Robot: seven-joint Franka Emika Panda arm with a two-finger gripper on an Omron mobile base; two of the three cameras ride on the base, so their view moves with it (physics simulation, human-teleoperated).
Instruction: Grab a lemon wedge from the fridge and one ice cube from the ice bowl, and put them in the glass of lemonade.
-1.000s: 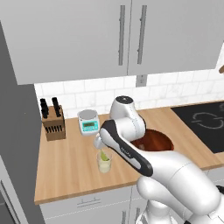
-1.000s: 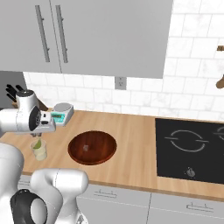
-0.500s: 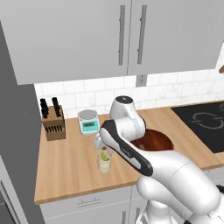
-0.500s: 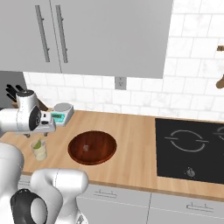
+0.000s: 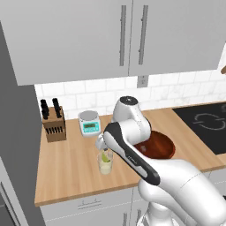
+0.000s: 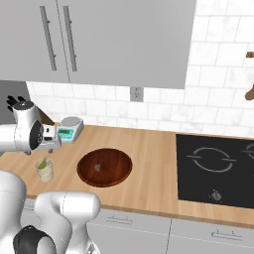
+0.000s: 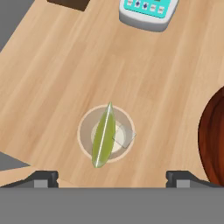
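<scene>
Claw: my gripper (image 7: 112,178) hangs right over the glass; in the hand view my two finger tips sit far apart at the bottom left and bottom right, so the jaws are spread wide and grip nothing.
Change: a second ago, in the left base view, the claw sat low on the glass mouth; now there is a little more gap above the rim (arm shifted a little, base as it was).
Glass: the glass (image 5: 105,164) stands on the counter (image 5: 66,163) left of centre in the left base view, at the middle left in the right base view (image 6: 44,170).
Wedge: the lemon wedge (image 7: 103,136) lies inside the glass, a thin yellow-green sliver running top to bottom across its mouth in the hand view; a green bit shows at the rim from the left (image 5: 105,156).
Ice: an ice cube (image 7: 122,136) rests in the glass too, touching the wedge's right side.
Bowl: the bowl (image 6: 104,166) sits just right of the glass, near centre in the right base view (I cannot tell what is in it).
Scale: the scale (image 7: 147,12) is at the top of the hand view, apart from the glass.
</scene>
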